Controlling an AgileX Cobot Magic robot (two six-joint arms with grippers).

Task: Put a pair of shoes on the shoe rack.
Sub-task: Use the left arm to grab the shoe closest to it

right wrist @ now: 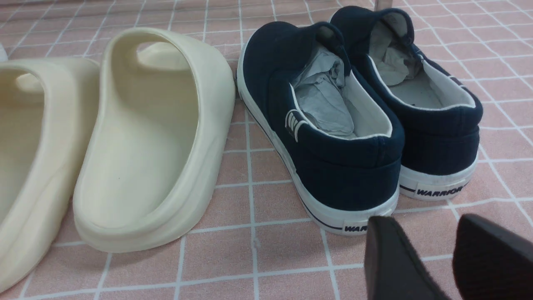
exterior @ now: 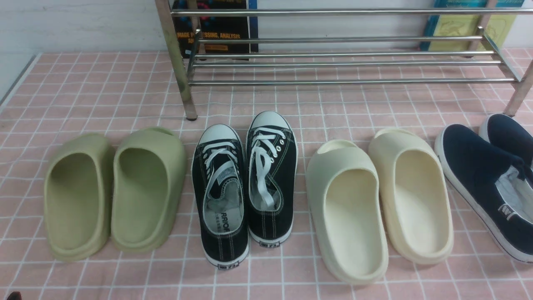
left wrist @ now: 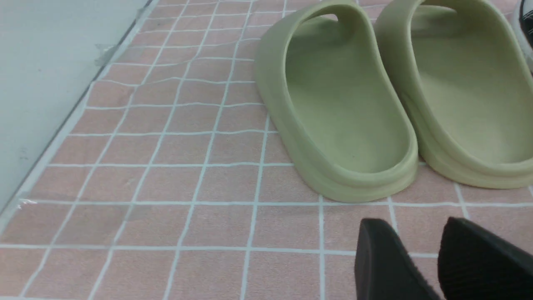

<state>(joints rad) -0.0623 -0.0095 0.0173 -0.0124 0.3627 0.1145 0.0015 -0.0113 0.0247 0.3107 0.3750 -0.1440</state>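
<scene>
The pair of shoes stands side by side in the middle of the front view, toes toward the rack: the left black sneaker [exterior: 220, 196] and the right black sneaker [exterior: 270, 179], both with white laces. The shoe rack [exterior: 341, 62] of steel tubes stands behind them with bare rails. My left gripper [left wrist: 412, 225] hovers low over the floor behind the heels of the olive slides, open and empty. My right gripper [right wrist: 422, 218] is open and empty too, just behind the heel of a navy slip-on. Neither gripper touches a sneaker.
Olive slides [exterior: 114, 191] lie left of the sneakers, cream slides [exterior: 379, 204] right of them, and navy slip-ons [exterior: 487, 179] at the far right. Books [exterior: 216, 29] lean on the wall behind the rack. The pink tiled mat's left edge [left wrist: 62, 129] meets grey floor.
</scene>
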